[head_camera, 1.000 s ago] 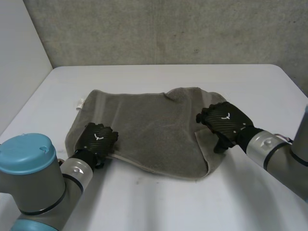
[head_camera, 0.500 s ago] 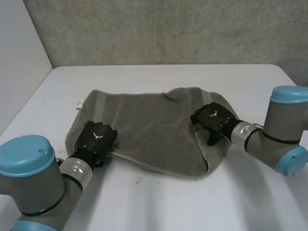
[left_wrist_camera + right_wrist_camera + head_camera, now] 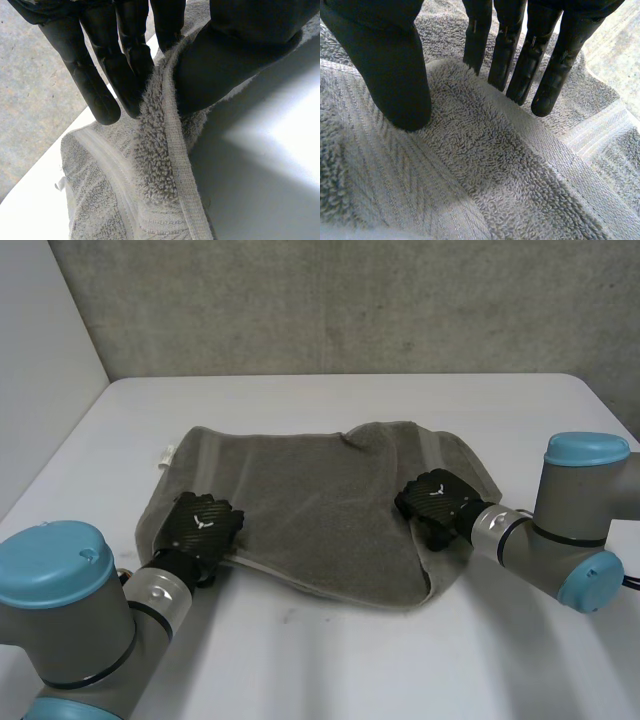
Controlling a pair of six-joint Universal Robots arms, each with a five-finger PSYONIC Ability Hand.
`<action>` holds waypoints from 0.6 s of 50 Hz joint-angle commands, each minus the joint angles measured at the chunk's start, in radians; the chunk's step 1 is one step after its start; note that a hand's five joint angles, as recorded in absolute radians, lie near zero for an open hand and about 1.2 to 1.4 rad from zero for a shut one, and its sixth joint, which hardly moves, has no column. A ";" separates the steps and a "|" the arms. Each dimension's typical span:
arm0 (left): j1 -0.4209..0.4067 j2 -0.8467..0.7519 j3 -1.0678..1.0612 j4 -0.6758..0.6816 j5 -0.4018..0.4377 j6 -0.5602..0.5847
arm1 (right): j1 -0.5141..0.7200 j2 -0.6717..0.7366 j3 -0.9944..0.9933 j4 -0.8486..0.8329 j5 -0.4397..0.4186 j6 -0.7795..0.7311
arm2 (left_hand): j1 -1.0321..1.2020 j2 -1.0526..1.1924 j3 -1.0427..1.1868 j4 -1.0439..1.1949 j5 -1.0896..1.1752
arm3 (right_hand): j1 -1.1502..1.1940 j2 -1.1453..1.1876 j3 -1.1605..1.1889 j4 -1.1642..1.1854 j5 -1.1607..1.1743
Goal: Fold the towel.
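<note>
A grey towel (image 3: 310, 510) lies partly folded on the white table (image 3: 330, 660), its right part doubled over. My left hand (image 3: 203, 524) is at the towel's near-left edge. In the left wrist view the left hand (image 3: 120, 65) pinches the hemmed edge of the towel (image 3: 160, 200) between thumb and fingers. My right hand (image 3: 432, 502) rests on the towel's right side, by the doubled layer's edge. In the right wrist view the right hand (image 3: 390, 65) has its thumb and straight fingers pressing on the towel (image 3: 495, 165), with a ridge of cloth between them.
A small white label (image 3: 166, 454) sticks out at the towel's far-left corner. A grey wall (image 3: 350, 300) stands behind the table, and a pale panel (image 3: 40, 370) runs along its left side. Bare table surrounds the towel.
My right hand has moved left onto the towel's doubled right part and its fingers have drawn closer to the thumb. The right arm's elbow has swung into view. The left hand has stayed put.
</note>
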 commanded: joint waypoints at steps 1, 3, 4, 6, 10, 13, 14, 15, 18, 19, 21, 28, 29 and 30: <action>0.001 0.000 -0.004 0.000 0.000 0.000 | 0.000 -0.010 0.001 0.001 0.015 -0.001 | 0.195 0.178 0.180 0.178 0.179 | 0.439 0.317 0.319 0.321 0.370; -0.001 0.000 -0.004 0.000 0.000 0.000 | 0.000 -0.024 0.006 0.001 0.021 0.001 | 0.195 0.178 0.180 0.178 0.179 | 0.594 0.472 0.474 0.475 0.525; 0.001 0.000 -0.004 0.000 0.000 0.000 | 0.000 -0.024 0.006 0.001 0.021 0.001 | 0.195 0.178 0.180 0.178 0.179 | 0.595 0.473 0.475 0.476 0.525; -0.001 0.002 -0.004 0.000 0.000 0.000 | 0.000 -0.059 0.020 0.001 0.023 0.009 | 0.195 0.178 0.180 0.178 0.179 | 0.744 0.622 0.624 0.625 0.675; -0.001 0.002 -0.004 0.000 0.000 0.000 | -0.005 -0.117 0.046 0.002 0.032 0.018 | 0.195 0.178 0.180 0.178 0.179 | 0.746 0.625 0.626 0.628 0.677; -0.001 0.002 -0.004 0.000 0.000 0.000 | -0.013 -0.189 0.095 0.002 0.047 0.027 | 0.195 0.178 0.180 0.178 0.179 | 0.746 0.625 0.626 0.628 0.677; 0.001 0.002 -0.004 0.002 0.000 0.000 | -0.017 -0.226 0.125 0.002 0.055 0.033 | 0.195 0.178 0.180 0.178 0.179 | 0.746 0.625 0.626 0.628 0.677; 0.002 0.002 -0.004 0.002 -0.002 0.000 | -0.017 -0.226 0.126 0.002 0.055 0.033 | 0.195 0.178 0.180 0.178 0.179 | 0.746 0.625 0.626 0.628 0.677; 0.005 0.002 -0.003 0.002 -0.002 0.000 | -0.045 -0.295 0.196 0.002 0.067 0.042 | 0.195 0.178 0.180 0.178 0.179 | 0.746 0.625 0.626 0.628 0.677; 0.010 0.000 -0.003 0.005 0.000 0.000 | -0.069 -0.324 0.239 0.002 0.067 0.044 | 0.195 0.178 0.180 0.178 0.179 | 0.746 0.625 0.626 0.628 0.677; 0.016 0.000 -0.001 0.011 0.000 0.000 | -0.092 -0.350 0.285 0.001 0.067 0.044 | 0.107 0.090 0.092 0.091 0.092 | 0.746 0.625 0.626 0.628 0.677; 0.051 -0.031 0.009 0.051 0.003 0.000 | -0.203 -0.493 0.457 -0.010 0.056 0.075 | -0.349 -0.366 -0.364 -0.366 -0.365 | 0.746 0.625 0.626 0.628 0.677; 0.051 -0.031 0.009 0.051 0.003 0.000 | -0.242 -0.525 0.493 -0.027 0.050 0.117 | -0.351 -0.368 -0.366 -0.367 -0.366 | 0.746 0.625 0.626 0.628 0.677; 0.060 -0.046 0.014 0.052 0.005 0.000 | -0.278 -0.545 0.520 -0.060 0.047 0.181 | -0.473 -0.490 -0.488 -0.489 -0.488 | 0.746 0.625 0.626 0.628 0.677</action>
